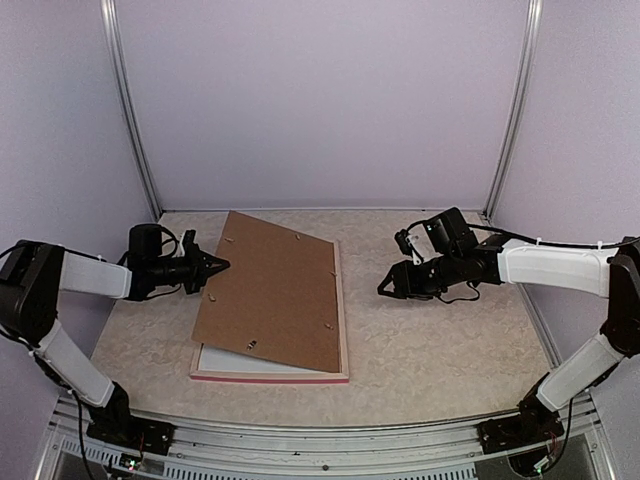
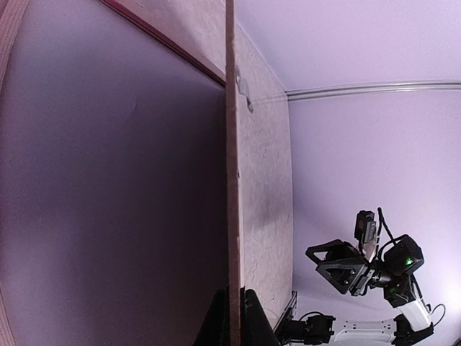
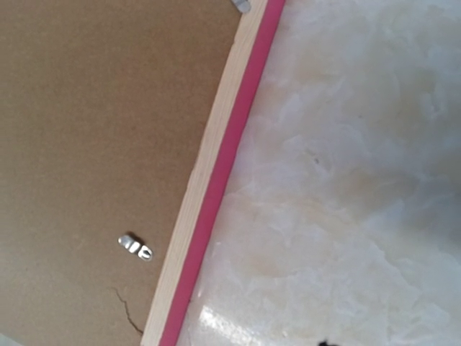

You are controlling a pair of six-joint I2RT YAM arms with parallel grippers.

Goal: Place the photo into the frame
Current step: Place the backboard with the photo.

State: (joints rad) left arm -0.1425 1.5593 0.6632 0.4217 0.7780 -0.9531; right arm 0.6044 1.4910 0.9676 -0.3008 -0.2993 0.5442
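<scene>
The frame (image 1: 343, 320) lay face down on the worktop (image 1: 440, 350), with its pale wooden back up and its pink-red edge showing along the near and right sides. A brown backing board (image 1: 275, 295) sat tilted across it, its left edge raised off the frame. The left hand (image 1: 222, 266) was pressed together on that raised edge, pinching the board. A white strip at the frame's near left corner, under the board, was probably the plain back of the photo (image 1: 240, 362). The right hand (image 1: 384, 290) hovered just right of the frame, touching nothing; its fingers were half spread. A small metal turn clip (image 3: 135, 247) sat on the board near the frame's rail.
</scene>
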